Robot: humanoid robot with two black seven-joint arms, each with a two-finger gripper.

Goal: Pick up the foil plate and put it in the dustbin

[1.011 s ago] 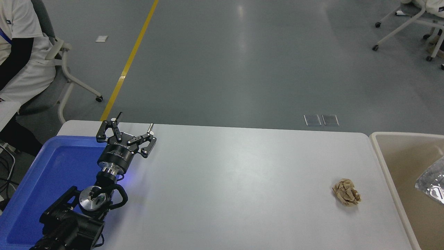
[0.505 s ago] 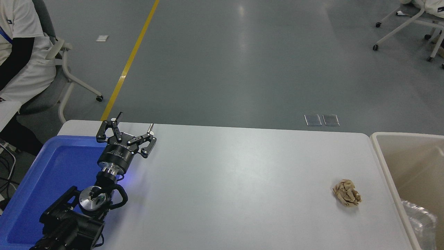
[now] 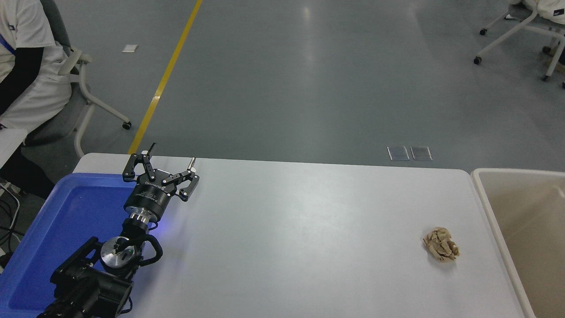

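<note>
The beige dustbin point(image 3: 485, 194) with a white rounded rim stands against the table's right end, its tan inside partly in view. The foil plate is out of view. My left gripper point(image 3: 170, 155) is open and empty, parked at the lower left over the edge of a blue tray. My right arm and gripper are out of view.
A blue plastic tray point(image 3: 66, 212) lies at the table's left end. A small crumpled brown paper ball point(image 3: 441, 250) sits on the white table point(image 3: 300, 238) near the dustbin. A person point(image 3: 22, 66) sits on a chair at the far left.
The foil plate has dropped down inside the dustbin and gone out of sight. The left arm has not moved.
</note>
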